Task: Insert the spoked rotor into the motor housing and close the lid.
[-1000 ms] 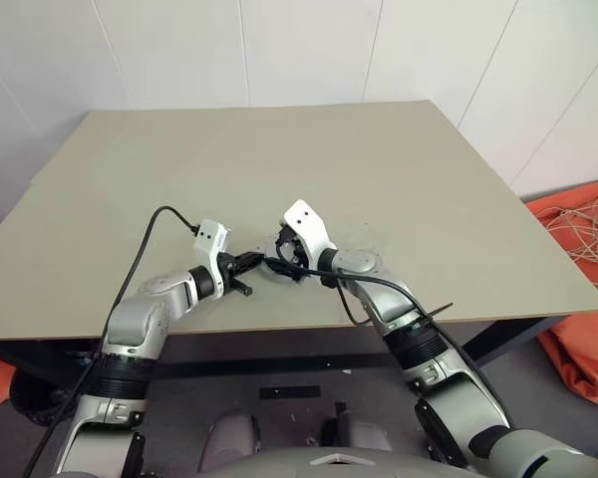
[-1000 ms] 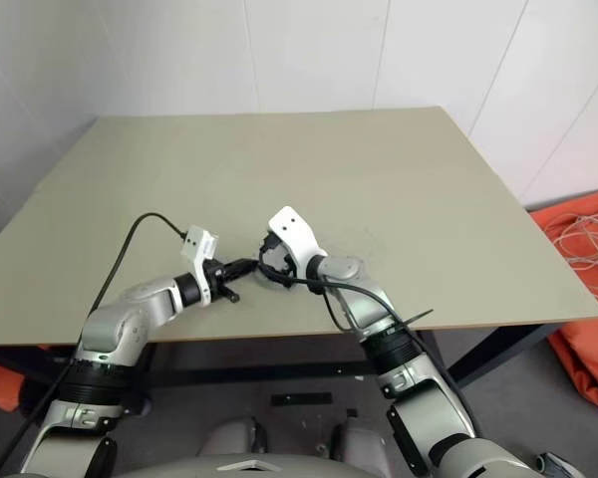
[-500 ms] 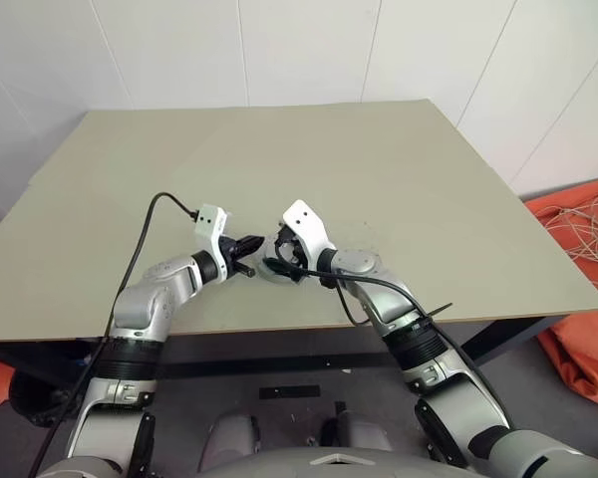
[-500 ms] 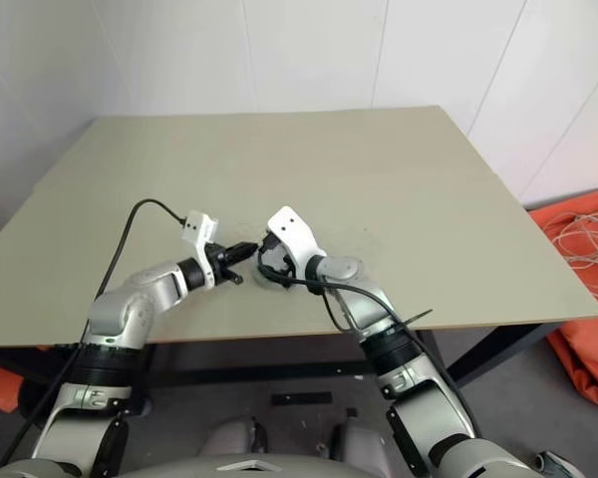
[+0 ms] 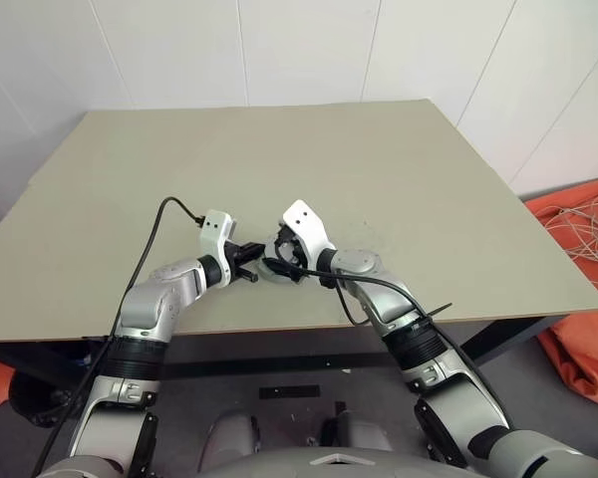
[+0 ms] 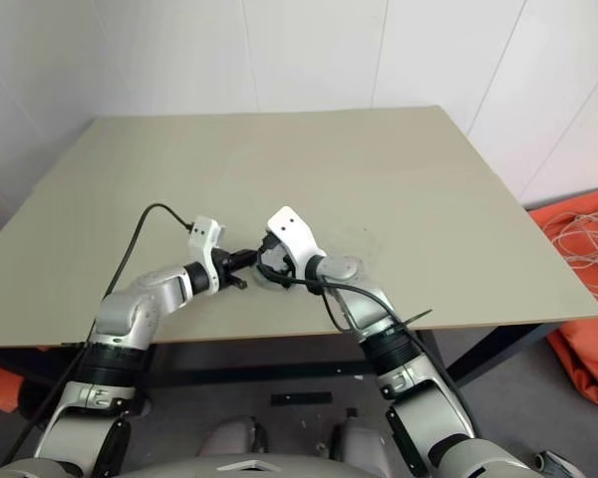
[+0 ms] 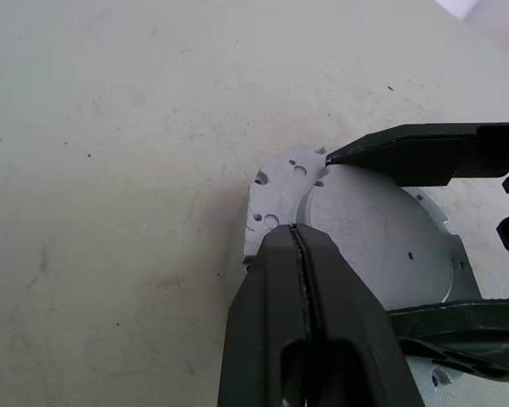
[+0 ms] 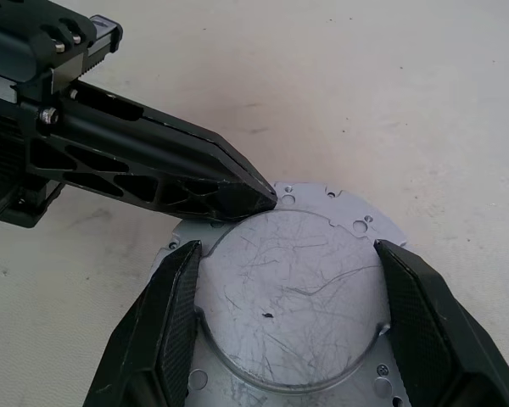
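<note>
Where the two arms meet near the front edge of the bench [image 5: 399, 169], a round grey metal part lies flat on the surface: the lid [image 8: 293, 292], its scratched plain face up, seated on a wider silver flange with small holes around its rim, which looks like the motor housing [image 8: 360, 222] beneath it, though the windings are hidden.

Seen from the head, the right claw [image 8: 293, 318] reaches in from about 4 o'clock of the lid and stands open, one black finger [image 8: 165, 326] on each side of the raised disc, just beside its edge or touching it; a firm grip cannot be made out.

From about 9 o'clock comes the left claw [image 7: 299, 242], its two fingers pressed together and holding nothing. Its pointed tip rests at the lid's rim, over the holed flange, right next to one of the right claw's fingers.

Beyond the claws, toward 12 o'clock, the bench stretches bare to a white panelled wall [image 5: 309, 50]. Off past the bench's corner at roughly 3 o'clock, an orange cloth [image 5: 578, 289] with pale cord on it lies on the floor.
</note>
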